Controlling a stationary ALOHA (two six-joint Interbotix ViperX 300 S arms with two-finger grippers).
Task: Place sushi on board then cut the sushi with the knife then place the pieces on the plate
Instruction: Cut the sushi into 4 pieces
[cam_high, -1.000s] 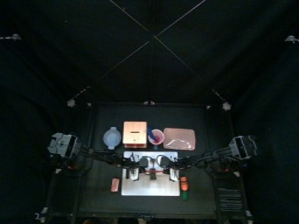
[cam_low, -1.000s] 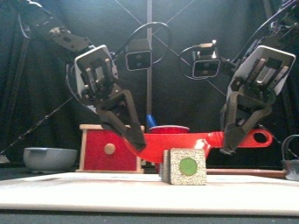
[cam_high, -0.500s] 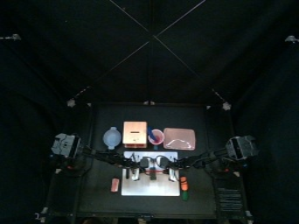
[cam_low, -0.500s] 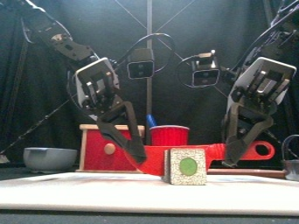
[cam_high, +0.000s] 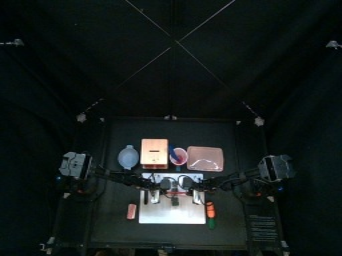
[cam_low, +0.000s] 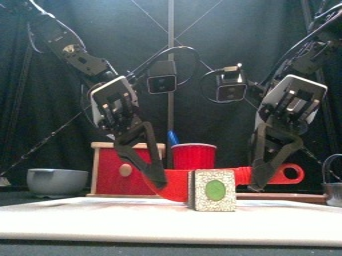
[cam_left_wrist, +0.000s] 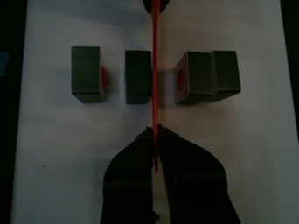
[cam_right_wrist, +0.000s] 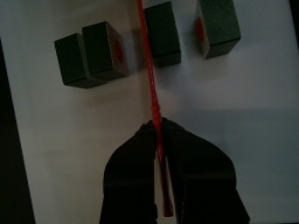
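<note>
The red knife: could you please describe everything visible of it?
The red knife is a thin, plastic-looking toy held level and on edge over the white board. The left end effector and right end effector each clamp one end. Its blade sits in the gap between sushi blocks, two on each side.

The top camera is hanging high above and far off, looking down and a little toward the back curtain, so the white cutting board (cam_high: 174, 214) is showing small near the table's front edge. The front camera is sitting at table height at that edge, looking level across the board from close by; one sushi block (cam_low: 214, 189) is filling its foreground (the rest are lining up behind it). Each wrist camera is looking down at a slant, very near, past the left gripper (cam_left_wrist: 156, 133) or right gripper (cam_right_wrist: 155, 128). These two views are facing each other along the red toy knife (cam_left_wrist: 156, 70), sharing the same row of blocks.
</note>
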